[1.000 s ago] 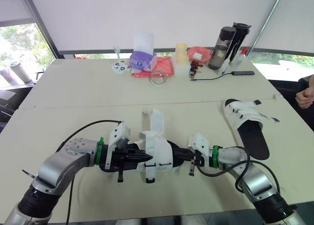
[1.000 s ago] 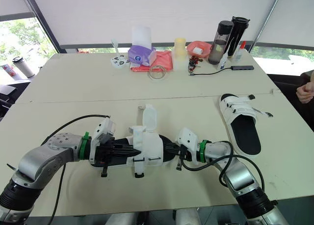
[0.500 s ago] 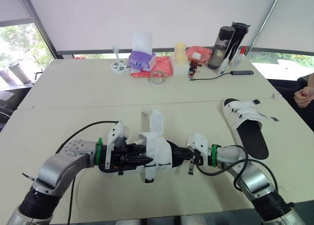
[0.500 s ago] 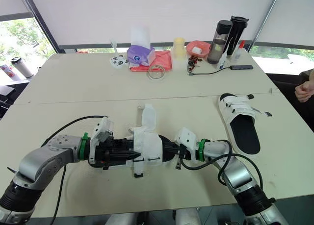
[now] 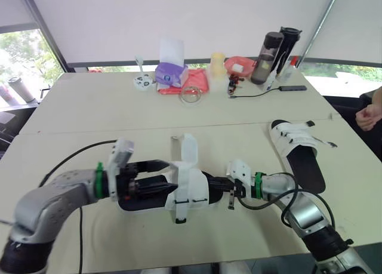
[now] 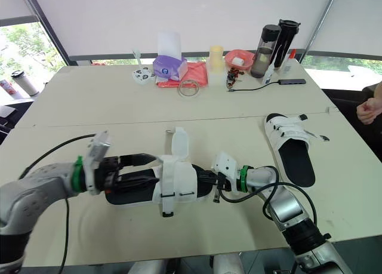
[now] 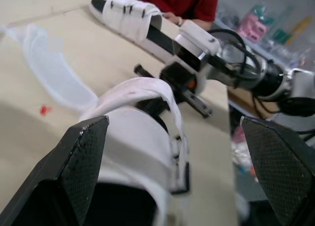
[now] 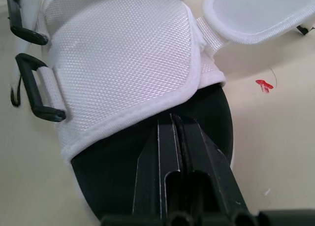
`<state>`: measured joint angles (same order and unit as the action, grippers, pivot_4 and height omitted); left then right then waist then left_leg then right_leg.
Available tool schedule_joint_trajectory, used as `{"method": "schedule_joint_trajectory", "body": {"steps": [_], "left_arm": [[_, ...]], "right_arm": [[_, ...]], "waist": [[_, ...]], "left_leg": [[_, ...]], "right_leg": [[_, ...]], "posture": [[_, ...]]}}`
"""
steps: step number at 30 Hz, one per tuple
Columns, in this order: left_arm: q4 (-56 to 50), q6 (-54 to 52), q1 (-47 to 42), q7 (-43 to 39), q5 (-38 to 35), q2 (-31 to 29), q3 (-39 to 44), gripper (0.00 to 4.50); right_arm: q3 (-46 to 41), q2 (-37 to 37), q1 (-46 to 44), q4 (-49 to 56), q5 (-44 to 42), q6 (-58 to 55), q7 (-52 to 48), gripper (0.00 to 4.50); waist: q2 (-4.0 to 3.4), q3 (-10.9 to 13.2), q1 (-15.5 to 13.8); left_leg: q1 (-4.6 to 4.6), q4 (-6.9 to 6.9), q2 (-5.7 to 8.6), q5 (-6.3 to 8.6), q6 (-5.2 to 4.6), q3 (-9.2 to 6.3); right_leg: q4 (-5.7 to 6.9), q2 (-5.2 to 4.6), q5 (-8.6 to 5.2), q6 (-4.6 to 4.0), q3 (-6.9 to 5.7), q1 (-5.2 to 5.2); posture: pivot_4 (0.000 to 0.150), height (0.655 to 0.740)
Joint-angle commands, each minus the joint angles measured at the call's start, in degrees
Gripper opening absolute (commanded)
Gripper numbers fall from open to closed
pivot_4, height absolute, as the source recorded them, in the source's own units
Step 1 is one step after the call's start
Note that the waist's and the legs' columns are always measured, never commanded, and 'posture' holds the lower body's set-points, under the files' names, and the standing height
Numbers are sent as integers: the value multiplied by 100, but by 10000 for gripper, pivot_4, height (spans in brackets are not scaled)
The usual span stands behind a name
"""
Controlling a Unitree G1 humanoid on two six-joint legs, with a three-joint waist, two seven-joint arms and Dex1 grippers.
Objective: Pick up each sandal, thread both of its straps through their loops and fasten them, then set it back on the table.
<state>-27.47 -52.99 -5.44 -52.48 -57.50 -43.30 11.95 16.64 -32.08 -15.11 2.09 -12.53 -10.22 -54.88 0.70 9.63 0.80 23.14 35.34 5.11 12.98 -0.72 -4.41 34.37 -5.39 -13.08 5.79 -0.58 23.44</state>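
Note:
A sandal [image 5: 190, 189] with a white upper and black sole lies on the table's near part. One strap flap [image 5: 190, 150] stands up unfastened, and its black loops [image 8: 35, 95] hang at the side. My left gripper [image 5: 156, 174] is open at the heel end, its fingers [image 7: 81, 162] spread wide before the white upper [image 7: 140, 120]. My right gripper [image 5: 218, 183] is shut, its fingertips [image 8: 172, 152] lying on the black sole at the other end. A second sandal [image 5: 299, 153] lies to the right with its straps across the upper.
Along the table's far side stand a purple tissue box [image 5: 171, 73], a red pouch [image 5: 196, 83], a yellow cup [image 5: 219, 64], two dark bottles [image 5: 270, 49] and a black cable [image 5: 262, 90]. A person's hand [image 5: 369, 115] shows at the right edge.
My left gripper has opened from shut and drawn back to the left, away from the sandal's upper. The right gripper stays shut at the sandal's other end.

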Motion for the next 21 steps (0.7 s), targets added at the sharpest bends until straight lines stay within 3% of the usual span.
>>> {"method": "schedule_joint_trajectory", "body": {"steps": [1,10,18,21], "left_arm": [[-338,-221,286,-34,-416,-219,214,44436],[-649,215,1002,-429,314,-580,-386,44436],[-832,826,1291,-311,1268,-449,-1282,44436],[-824,746,1360,-39,1210,-206,-1404,44436]], "right_arm": [[135,-28,62,-745,416,-140,84,0],[168,1,44,-805,411,-80,76,0],[158,-143,253,-537,386,-205,-9,0],[107,-236,384,-302,324,-328,-17,0]], "waist": [[0,0,-15],[0,-4,-11],[-10,-9,-19],[-13,-9,-36]], "left_leg": [[-4,-1,0,0,0,0],[6,-8,-1,1,1,0],[9,-18,0,1,1,1],[16,-18,1,1,1,1]], "right_leg": [[-1,0,0,0,0,1],[-19,-4,-3,2,3,-9],[-19,-6,8,-18,3,0],[-22,-8,8,-18,4,1]], "posture": [[1500,7400],[1500,7400],[1500,7400],[1500,7400]]}}
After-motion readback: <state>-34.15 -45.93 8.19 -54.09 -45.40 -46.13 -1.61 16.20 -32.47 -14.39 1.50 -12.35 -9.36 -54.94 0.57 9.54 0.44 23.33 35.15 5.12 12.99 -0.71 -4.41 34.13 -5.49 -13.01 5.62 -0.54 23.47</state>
